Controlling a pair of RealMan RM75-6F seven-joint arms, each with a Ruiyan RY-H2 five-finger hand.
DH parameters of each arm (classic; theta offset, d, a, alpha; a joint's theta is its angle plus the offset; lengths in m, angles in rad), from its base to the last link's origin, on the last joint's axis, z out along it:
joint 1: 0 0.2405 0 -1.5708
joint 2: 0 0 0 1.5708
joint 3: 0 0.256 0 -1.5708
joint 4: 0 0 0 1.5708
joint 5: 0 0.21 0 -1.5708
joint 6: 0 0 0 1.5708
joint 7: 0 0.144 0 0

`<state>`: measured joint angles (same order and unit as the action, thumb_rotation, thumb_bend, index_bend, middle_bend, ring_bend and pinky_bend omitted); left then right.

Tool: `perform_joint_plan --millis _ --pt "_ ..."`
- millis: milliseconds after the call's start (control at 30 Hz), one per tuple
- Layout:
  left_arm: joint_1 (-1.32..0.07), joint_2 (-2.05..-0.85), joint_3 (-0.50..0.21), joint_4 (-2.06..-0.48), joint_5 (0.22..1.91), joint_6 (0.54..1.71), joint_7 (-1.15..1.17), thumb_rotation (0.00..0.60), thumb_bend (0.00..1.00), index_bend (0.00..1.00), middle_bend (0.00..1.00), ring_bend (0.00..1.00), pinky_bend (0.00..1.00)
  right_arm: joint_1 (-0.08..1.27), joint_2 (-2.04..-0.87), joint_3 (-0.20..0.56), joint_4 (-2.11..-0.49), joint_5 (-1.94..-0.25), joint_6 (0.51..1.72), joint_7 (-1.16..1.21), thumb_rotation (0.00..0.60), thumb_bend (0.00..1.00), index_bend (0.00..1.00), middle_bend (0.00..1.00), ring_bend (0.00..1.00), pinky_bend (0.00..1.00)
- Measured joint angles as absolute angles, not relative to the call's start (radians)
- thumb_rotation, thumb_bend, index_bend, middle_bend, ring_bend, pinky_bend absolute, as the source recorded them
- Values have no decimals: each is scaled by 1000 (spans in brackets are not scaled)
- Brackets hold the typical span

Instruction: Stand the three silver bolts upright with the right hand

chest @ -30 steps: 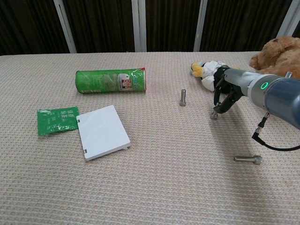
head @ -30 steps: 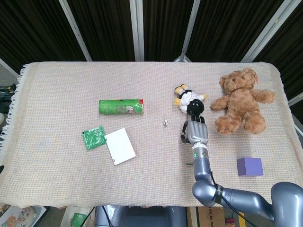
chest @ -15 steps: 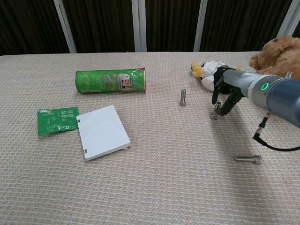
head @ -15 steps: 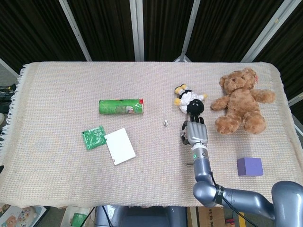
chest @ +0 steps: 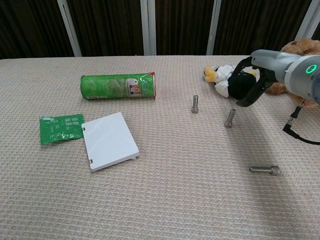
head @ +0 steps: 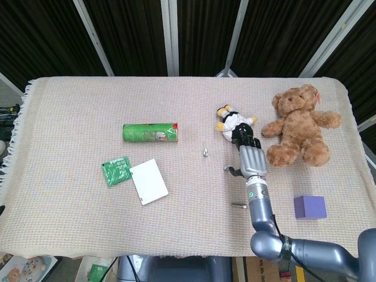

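Hovering empty with fingers spread, the right hand (chest: 248,85) hangs before the penguin toy (chest: 223,76), above an upright bolt (chest: 229,118).

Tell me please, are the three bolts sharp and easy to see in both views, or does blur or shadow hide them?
Chest view: all sharp, the two upright bolts and the lying bolt, with soft shadows and no glare. Head view: they are tiny, and the right hand crowds the middle one.
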<state>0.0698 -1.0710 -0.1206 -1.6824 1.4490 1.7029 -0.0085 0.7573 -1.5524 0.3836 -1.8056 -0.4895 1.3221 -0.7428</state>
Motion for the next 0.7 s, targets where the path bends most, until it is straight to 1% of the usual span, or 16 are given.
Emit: perform_joint_plan --millis 167,233,333,567,633,700 --pt "72 -1071 -119 -1684 1453 1707 -10 600 123 203 44 0 170 679 -1437 335 -1955 -583 1350 -692 600 257 240 0 0 39" --pt "73 -1071 -119 -1684 1453 1708 -11 600 123 203 44 0 170 644 -1391 297 -2003 -624 1354 -670 600 256 245 0 0 39" --pt "74 -1071 -119 -1684 1453 1709 -14 600 123 203 44 0 170 604 -1356 244 -2041 -685 1360 -645 600 256 265 0 0 39" --pt "75 -1069 -118 -1685 1456 1710 -18 600 123 203 44 0 170 506 -1331 96 -2080 -877 1374 -567 600 256 297 0 0 39" --pt "75 -1069 -119 -1684 1452 1710 -21 600 123 203 44 0 170 486 -1344 66 -2075 -901 1375 -548 600 256 307 0 0 39" --pt "74 -1068 -121 -1683 1448 1706 -25 600 123 203 44 0 170 475 -1361 56 -2068 -908 1375 -537 600 256 320 0 0 39"
